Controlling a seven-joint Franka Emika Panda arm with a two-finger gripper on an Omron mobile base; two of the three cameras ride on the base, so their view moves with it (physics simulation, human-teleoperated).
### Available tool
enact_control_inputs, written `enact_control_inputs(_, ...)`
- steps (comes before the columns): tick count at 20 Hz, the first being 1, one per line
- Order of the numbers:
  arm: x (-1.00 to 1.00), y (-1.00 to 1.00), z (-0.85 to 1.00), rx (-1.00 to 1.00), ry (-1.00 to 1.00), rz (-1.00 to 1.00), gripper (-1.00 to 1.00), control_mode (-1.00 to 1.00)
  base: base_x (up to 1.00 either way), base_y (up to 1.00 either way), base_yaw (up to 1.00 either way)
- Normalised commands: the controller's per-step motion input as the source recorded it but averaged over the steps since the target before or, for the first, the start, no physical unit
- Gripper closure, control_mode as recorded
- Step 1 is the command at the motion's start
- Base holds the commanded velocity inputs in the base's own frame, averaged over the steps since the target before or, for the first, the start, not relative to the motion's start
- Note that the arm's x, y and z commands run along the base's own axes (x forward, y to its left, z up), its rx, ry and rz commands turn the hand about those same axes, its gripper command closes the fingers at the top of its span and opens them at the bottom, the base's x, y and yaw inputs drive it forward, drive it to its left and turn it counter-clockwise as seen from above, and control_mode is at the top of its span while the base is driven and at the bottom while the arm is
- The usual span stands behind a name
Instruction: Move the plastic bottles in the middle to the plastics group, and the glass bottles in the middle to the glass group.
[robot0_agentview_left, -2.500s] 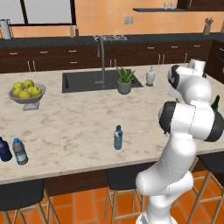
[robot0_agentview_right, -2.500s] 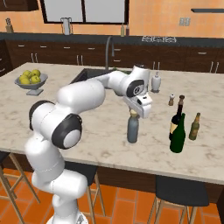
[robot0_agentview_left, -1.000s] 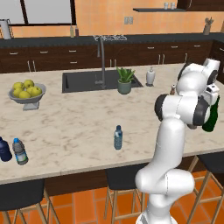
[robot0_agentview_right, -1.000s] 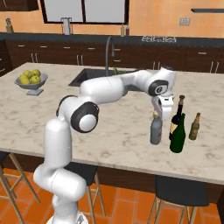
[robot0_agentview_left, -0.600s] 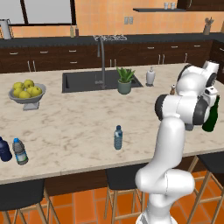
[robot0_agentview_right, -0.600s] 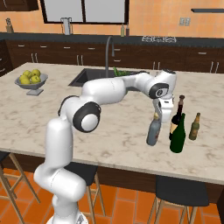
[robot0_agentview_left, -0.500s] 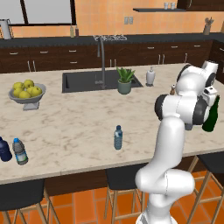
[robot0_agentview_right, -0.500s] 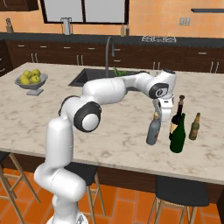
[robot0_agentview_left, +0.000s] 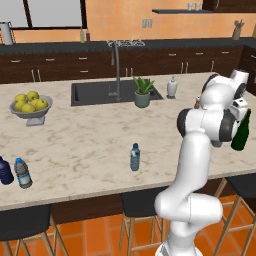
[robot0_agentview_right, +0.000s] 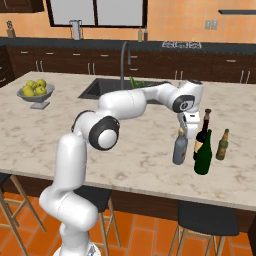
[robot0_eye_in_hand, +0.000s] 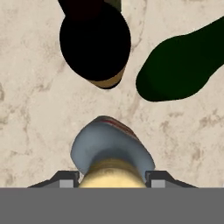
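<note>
The squat grey-blue bottle (robot0_agentview_right: 180, 149) with its tan stopper (robot0_eye_in_hand: 114, 175) is held in my gripper beside the glass group. My gripper (robot0_agentview_right: 182, 131) is closed on the stopper, with a fingertip (robot0_eye_in_hand: 68, 178) on each side. Right of it stand the black wine bottle (robot0_agentview_right: 202, 134), the tall dark green wine bottle (robot0_agentview_right: 203, 156) and the brown beer-type bottle (robot0_agentview_right: 222, 145). From above, the black bottle (robot0_eye_in_hand: 94, 41) and the green bottle (robot0_eye_in_hand: 183, 61) lie just beyond the grey-blue bottle (robot0_eye_in_hand: 109, 146). The slim clear water bottle (robot0_agentview_left: 135, 157) stands mid-counter. The plastics pair, navy (robot0_agentview_left: 5, 171) and clear (robot0_agentview_left: 22, 173), is at the far left.
A sink with a tall faucet (robot0_agentview_left: 117, 70), a potted plant (robot0_agentview_left: 142, 92) and a soap dispenser (robot0_agentview_left: 172, 88) sit at the back of the island. A fruit bowl (robot0_agentview_left: 31, 107) is at the left. Stools stand under the front edge.
The arm carried the grey-blue bottle rightward from mid-counter and still holds it beside the black and green bottles. Over the last half second arm and bottle have barely moved.
</note>
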Motion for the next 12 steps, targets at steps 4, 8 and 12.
enact_control_inputs(4,0.14,-0.24,0.00,0.00,0.00,0.00,1.00,-1.00,0.00,0.00,0.00)
enact_control_inputs(8,0.11,-0.06,0.00,0.00,0.00,0.00,1.00,-1.00,0.00,0.00,0.00)
enact_control_inputs(12,0.00,0.00,0.00,0.00,0.00,0.04,1.00,-1.00,0.00,0.00,0.00)
